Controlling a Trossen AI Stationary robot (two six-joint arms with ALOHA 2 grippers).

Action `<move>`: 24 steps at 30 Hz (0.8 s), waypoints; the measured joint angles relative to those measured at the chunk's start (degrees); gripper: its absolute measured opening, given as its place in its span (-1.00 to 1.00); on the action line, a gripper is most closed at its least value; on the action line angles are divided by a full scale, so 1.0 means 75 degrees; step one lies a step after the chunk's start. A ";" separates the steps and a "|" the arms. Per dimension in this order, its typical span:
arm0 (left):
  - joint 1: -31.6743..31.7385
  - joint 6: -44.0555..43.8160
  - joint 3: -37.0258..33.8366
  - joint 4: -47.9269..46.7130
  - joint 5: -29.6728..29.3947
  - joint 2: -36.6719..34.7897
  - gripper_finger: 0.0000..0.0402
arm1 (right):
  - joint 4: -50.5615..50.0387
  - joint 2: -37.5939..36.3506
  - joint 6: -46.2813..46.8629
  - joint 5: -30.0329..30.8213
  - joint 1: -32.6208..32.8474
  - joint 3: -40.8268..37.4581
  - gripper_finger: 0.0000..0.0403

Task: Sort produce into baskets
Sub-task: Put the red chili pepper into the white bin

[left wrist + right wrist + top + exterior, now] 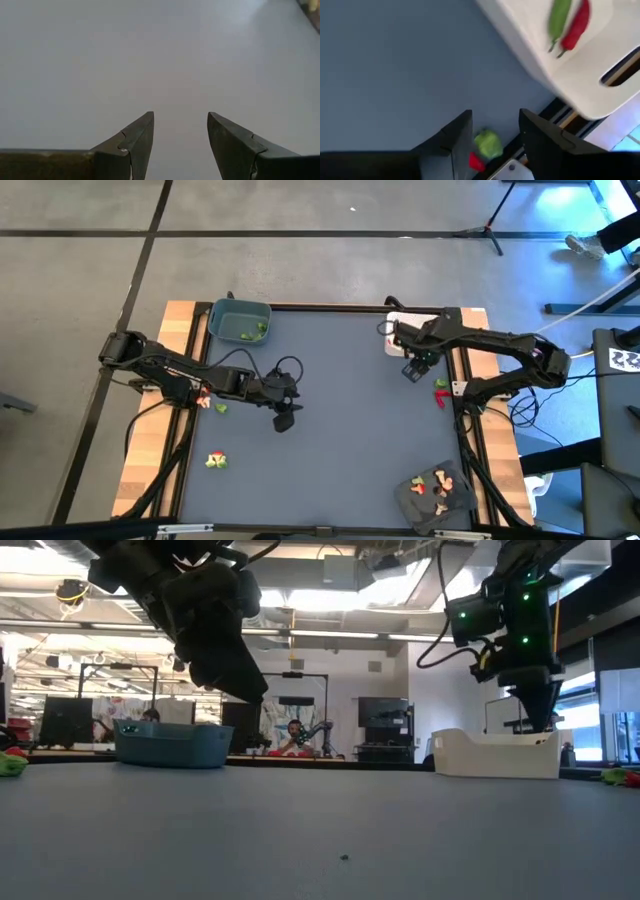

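Note:
My left gripper (284,420) hangs open and empty over the bare middle-left of the dark mat; its wrist view (180,117) shows mostly mat. My right gripper (413,372) hangs open and empty above the mat, just in front of the white tub (396,333). In the right wrist view (495,115) a small green piece (487,143) and a red piece (476,161) lie on the table beyond its fingers. The white tub (545,55) holds a green pepper (559,17) and a red pepper (577,22). The blue-grey tub (240,320) holds green pieces.
The dark grey tray (437,495) with several pieces sits at the near right corner. Loose pieces lie at the mat's left edge (205,402) and farther toward the near edge (216,461), and at the right edge (440,390). Wooden rails border the mat.

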 joint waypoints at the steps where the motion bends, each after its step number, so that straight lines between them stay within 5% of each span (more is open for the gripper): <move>1: 0.0000 0.0000 0.0000 0.0007 0.0000 0.0000 -0.10 | -0.0029 0.0000 0.0129 -0.0046 0.0144 0.0000 -0.19; 13: 0.0000 0.0063 0.0000 0.0005 0.0003 0.0002 -0.10 | -0.0620 0.0000 0.1704 -0.0899 0.2002 -0.0184 -0.19; 24: -0.0006 0.0080 0.0000 0.0012 0.0006 0.0003 -0.10 | -0.0373 0.0751 0.2588 -0.1587 0.2129 -0.1441 -0.19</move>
